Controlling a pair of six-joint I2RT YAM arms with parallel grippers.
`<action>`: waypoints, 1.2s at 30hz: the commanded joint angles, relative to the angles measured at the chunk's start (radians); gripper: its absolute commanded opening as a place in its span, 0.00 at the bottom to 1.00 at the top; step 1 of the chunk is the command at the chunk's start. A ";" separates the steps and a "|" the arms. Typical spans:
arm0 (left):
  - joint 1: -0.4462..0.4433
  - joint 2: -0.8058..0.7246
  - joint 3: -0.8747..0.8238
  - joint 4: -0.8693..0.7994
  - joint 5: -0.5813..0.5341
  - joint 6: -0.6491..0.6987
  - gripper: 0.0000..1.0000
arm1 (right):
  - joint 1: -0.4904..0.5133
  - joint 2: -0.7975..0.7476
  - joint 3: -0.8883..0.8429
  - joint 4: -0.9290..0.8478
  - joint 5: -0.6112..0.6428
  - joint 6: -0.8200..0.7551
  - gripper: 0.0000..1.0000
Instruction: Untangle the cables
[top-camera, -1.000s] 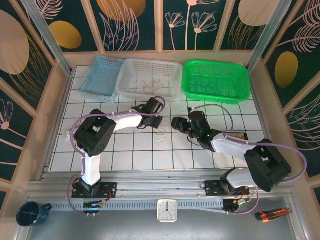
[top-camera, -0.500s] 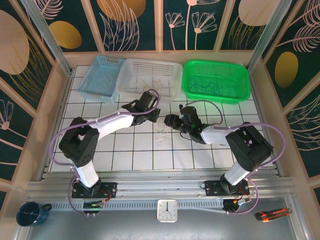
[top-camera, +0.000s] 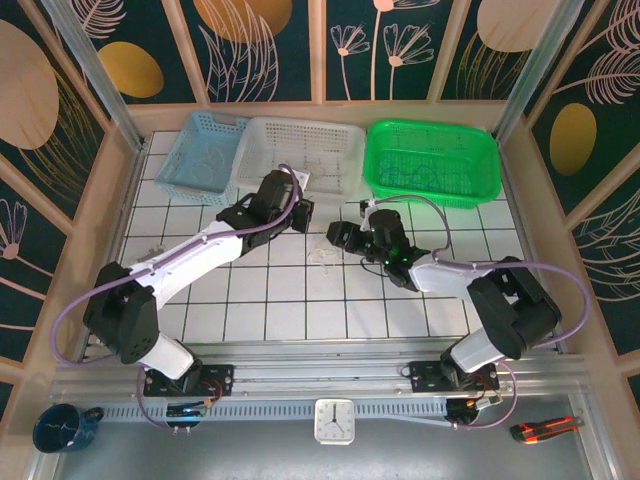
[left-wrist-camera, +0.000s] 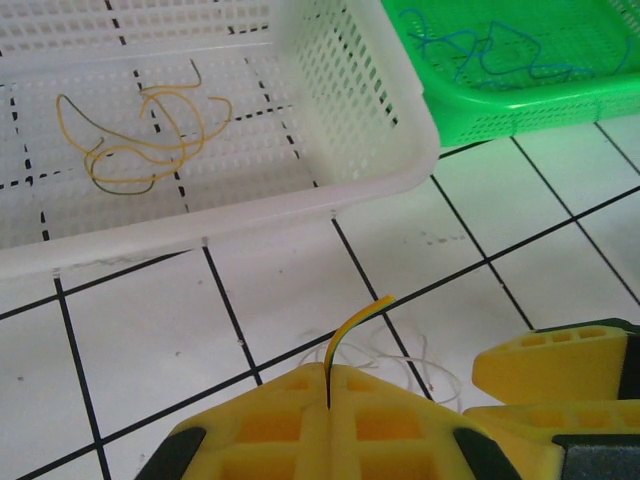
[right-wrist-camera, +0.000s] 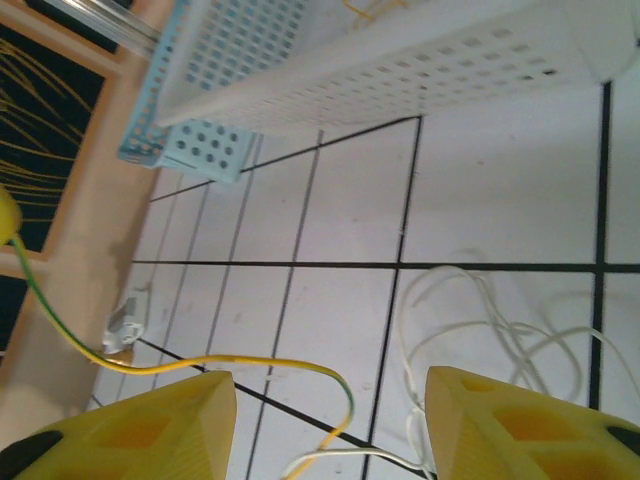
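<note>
left gripper (top-camera: 296, 212) with yellow-green cable (left-wrist-camera: 350, 325) moved 12 o'clock, up to white basket (top-camera: 300, 123) | right gripper (top-camera: 338, 236) shifted 10 o'clock

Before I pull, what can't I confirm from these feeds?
- Top view: white cables are too thin to trace.
- Left wrist: yellow-green cable runs into the shut left tool, which hides its tail.
- Right wrist: the bottom edge cuts off whether it is knotted with the white cables, at the open right tool.

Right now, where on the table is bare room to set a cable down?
Bare tiles: near middle, between left arm and right arm; far right, between green basket and right arm. Crowded: before the white basket, where left gripper and right gripper sit by the white cables.
</note>
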 joint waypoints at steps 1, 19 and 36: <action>0.005 -0.032 0.014 0.005 0.044 -0.027 0.00 | 0.011 -0.015 -0.005 0.049 -0.028 -0.028 0.53; 0.005 -0.112 0.104 0.060 0.190 -0.131 0.00 | 0.054 0.284 0.095 0.255 0.033 0.074 0.48; 0.083 -0.088 0.326 0.135 -0.009 -0.055 0.00 | 0.078 0.267 -0.021 0.277 0.069 0.103 0.42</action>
